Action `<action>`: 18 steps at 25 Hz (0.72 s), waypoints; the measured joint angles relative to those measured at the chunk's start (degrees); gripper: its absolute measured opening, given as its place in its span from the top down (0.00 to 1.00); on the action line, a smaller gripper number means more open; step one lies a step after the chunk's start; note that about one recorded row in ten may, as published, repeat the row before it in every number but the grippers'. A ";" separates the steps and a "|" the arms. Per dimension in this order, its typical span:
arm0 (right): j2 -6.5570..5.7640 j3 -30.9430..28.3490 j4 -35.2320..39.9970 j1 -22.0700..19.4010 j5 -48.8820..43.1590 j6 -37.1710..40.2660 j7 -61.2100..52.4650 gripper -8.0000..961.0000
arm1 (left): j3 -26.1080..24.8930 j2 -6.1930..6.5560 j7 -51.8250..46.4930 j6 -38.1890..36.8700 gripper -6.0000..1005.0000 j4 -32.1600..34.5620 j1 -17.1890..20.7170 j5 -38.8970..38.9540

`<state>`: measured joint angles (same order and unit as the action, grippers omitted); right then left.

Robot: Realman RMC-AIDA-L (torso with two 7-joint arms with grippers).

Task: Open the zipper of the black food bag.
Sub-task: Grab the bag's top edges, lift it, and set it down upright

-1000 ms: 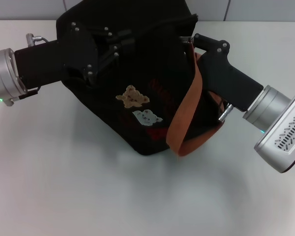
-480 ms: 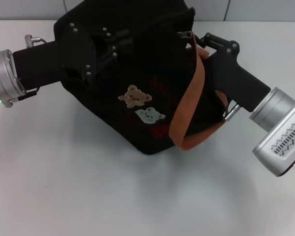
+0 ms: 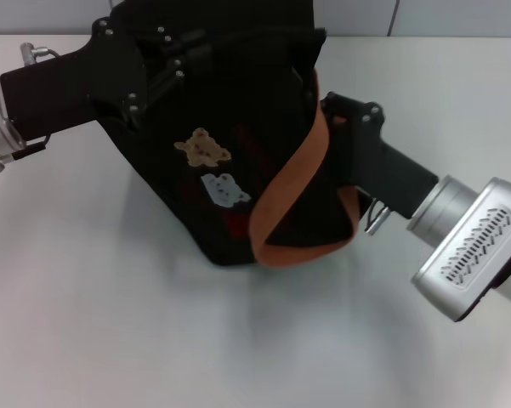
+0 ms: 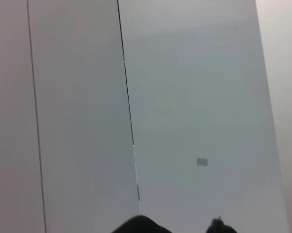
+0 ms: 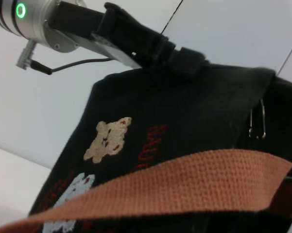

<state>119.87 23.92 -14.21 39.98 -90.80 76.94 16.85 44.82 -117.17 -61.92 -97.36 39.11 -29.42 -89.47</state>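
Note:
The black food bag (image 3: 229, 144) stands tilted at the table's far middle, with a tan bear patch (image 3: 202, 148) and a white bear patch (image 3: 224, 189) on its front. One orange strap (image 3: 293, 183) loops down its right side. The zipper (image 3: 255, 38) runs along the top edge, and its silvery pull tab (image 5: 256, 119) hangs at the bag's corner in the right wrist view. My left gripper (image 3: 157, 64) is shut on the bag's top left edge. At the top right corner sits my right gripper (image 3: 321, 100), its tip hidden behind the strap and fabric.
A white table (image 3: 110, 323) spreads in front of the bag, and a pale panelled wall (image 3: 442, 17) rises behind it. The left wrist view shows mostly that wall (image 4: 184, 97).
The bag and both grippers have shifted left. The left arm pulled back to the left, and the right gripper followed the bag's right corner leftward and a little lower.

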 joint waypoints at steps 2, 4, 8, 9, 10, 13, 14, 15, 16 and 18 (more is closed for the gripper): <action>0.01 -2.11 -2.87 1.15 -1.13 0.05 -0.25 0.57 | 0.12 0.05 0.18 -0.55 0.91 0.07 -0.16 0.18; 0.01 -4.51 -4.36 2.00 -2.40 -0.17 -0.28 0.57 | 0.33 -0.03 0.22 -0.63 0.91 0.09 -0.28 0.20; 0.01 -8.49 -5.09 2.43 -5.09 -0.92 -0.56 0.57 | 0.43 -0.16 0.24 -0.83 0.91 0.07 -0.34 0.15; 0.01 -10.28 -5.05 2.31 -6.99 -1.13 -1.42 0.57 | 0.44 -0.11 0.32 -0.92 0.91 -0.15 -0.28 -0.01; 0.01 -10.28 -5.05 2.31 -6.99 -1.13 -1.42 0.57 | 0.44 -0.11 0.32 -0.92 0.91 -0.15 -0.28 -0.01; 0.01 -11.13 -4.73 1.54 -8.30 -1.14 -2.49 0.57 | 0.45 -0.08 0.65 -0.93 0.93 -0.37 -0.04 -0.18; 0.01 -11.15 -4.29 0.58 -8.40 -1.14 -2.54 0.57 | 0.46 -0.20 0.94 -0.90 0.94 -0.44 0.16 -0.22; 0.01 -11.16 -4.00 -0.03 -8.41 -1.11 -2.54 0.57 | 0.46 -0.27 1.07 -0.86 0.95 -0.49 0.27 -0.23; 0.01 -11.16 -4.00 -0.03 -8.41 -1.11 -2.54 0.57 | 0.46 -0.27 1.07 -0.86 0.96 -0.49 0.27 -0.23; 0.01 -11.18 -3.52 -1.17 -8.39 -0.60 -2.55 0.57 | 0.49 -0.39 1.32 -0.78 0.97 -0.63 0.48 -0.26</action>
<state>119.89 12.73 -17.73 38.81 -99.19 76.34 14.31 45.31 -117.56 -60.60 -98.14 38.49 -28.93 -89.73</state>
